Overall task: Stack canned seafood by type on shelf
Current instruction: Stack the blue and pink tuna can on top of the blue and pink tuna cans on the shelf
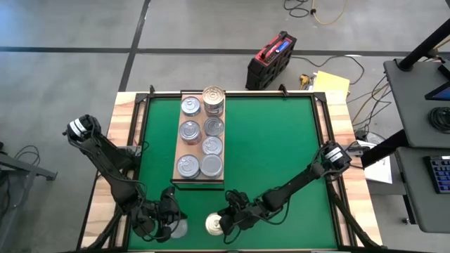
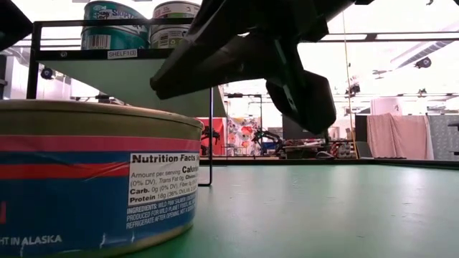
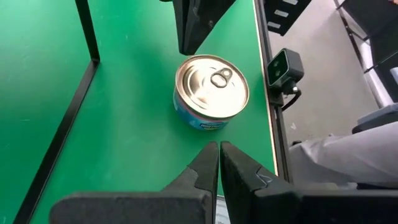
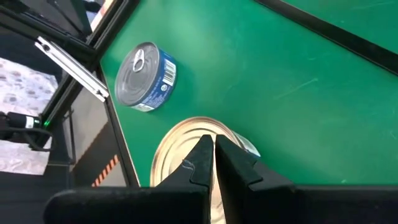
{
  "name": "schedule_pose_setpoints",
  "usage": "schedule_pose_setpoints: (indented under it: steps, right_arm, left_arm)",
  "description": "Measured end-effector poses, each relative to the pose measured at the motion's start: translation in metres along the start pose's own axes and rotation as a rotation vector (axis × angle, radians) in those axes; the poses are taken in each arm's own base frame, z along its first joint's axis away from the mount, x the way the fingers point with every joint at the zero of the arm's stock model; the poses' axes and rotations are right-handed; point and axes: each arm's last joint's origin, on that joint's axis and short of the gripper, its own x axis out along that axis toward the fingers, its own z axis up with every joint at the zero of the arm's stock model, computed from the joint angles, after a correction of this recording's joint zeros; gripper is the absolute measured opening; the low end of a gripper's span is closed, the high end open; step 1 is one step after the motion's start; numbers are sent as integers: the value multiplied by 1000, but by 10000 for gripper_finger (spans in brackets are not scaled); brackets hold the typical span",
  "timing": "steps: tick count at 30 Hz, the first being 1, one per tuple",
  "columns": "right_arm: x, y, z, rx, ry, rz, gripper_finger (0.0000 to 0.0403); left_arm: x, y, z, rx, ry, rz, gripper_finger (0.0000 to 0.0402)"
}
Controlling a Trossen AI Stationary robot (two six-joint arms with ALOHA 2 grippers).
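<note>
Two cans of the canned seafood stand upright on the green mat near its front edge: a gold-lidded one (image 1: pixel 214 224) (image 3: pixel 211 90) and a silver-lidded one with a blue label (image 1: pixel 178 228) (image 4: pixel 146 78). Several more cans sit on the wooden shelf (image 1: pixel 176 151), one of them stacked on another at its far right (image 1: pixel 214 100). My left gripper (image 3: pixel 219 152) is shut, hangs over the silver can (image 1: pixel 171 215) and points at the gold can from the left. My right gripper (image 4: pixel 213 148) is shut and hovers close by the gold can's right rim (image 1: pixel 225 222), clear of the mat (image 2: pixel 312 107).
The low camera (image 3: pixel 285 65) sits on the table's near edge beside the gold can. The shelf's black frame (image 3: pixel 87 37) stands on the mat behind the cans. The right half of the mat (image 1: pixel 281 154) is bare green. A red and black case (image 1: pixel 271 60) lies on the floor beyond the table.
</note>
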Motion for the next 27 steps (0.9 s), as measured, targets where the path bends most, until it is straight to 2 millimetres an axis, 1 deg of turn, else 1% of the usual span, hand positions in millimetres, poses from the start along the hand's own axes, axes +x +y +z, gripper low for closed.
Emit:
schedule_pose_setpoints:
  steps: [5,13,17,22,27]
  right_arm:
    - [-3,2,-1,20,6,5,9]
    - [-21,7,-2,95,43,-37,9]
    - [-28,12,1,161,62,-20,9]
    - [-29,12,-1,254,122,-12,9]
    - [-29,11,-3,330,147,-28,9]
  left_arm:
    - [0,-1,-1,1,40,-27,0]
    - [0,-2,-3,1,86,-61,0]
    - [0,-2,-2,0,85,-62,0]
    - [0,-2,-2,27,82,-67,0]
    - [2,-3,-2,100,73,-76,0]
